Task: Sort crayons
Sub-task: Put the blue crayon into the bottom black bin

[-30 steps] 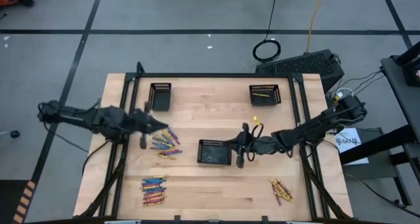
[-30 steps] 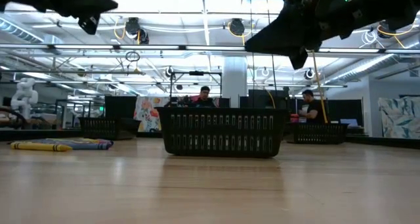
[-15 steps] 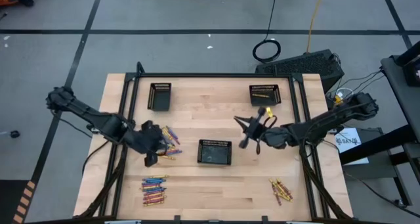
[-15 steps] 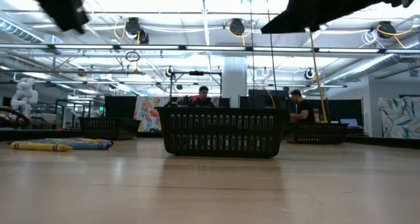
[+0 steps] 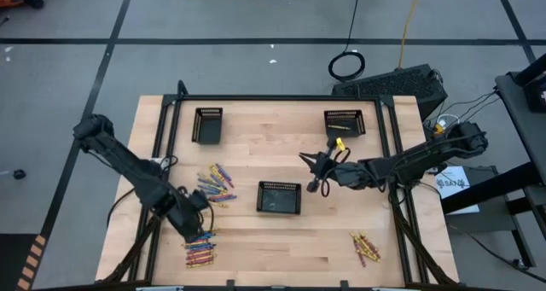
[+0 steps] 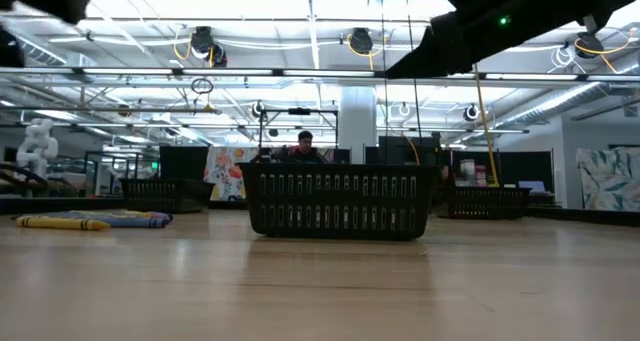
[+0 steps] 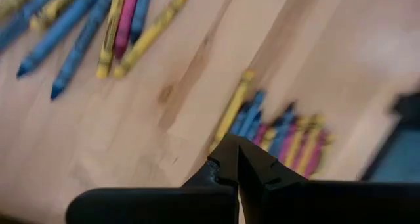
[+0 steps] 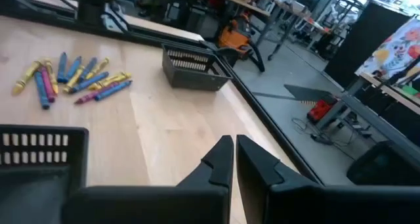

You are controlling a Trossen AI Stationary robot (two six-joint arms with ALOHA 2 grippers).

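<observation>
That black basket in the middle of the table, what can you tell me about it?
The middle basket is a small black rectangular tray with slotted, mesh-like walls, probably plastic or metal. It sits flat and upright on the wooden table, open side up. From above its inside looks dark, and I can make out no crayons in it. Nothing touches it; the right end effector hangs shut nearby, beside its right end.

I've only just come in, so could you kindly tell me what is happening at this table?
Two robot arms are sorting crayons into small black trays. The left pincer, shut and empty, is over the crayon pile near the front left, with another pile further back. The right pincer, also shut and empty, hangs right of the middle tray. A third pile lies front right. The back-right tray holds a yellow crayon; what the back-left tray holds cannot be told.
</observation>
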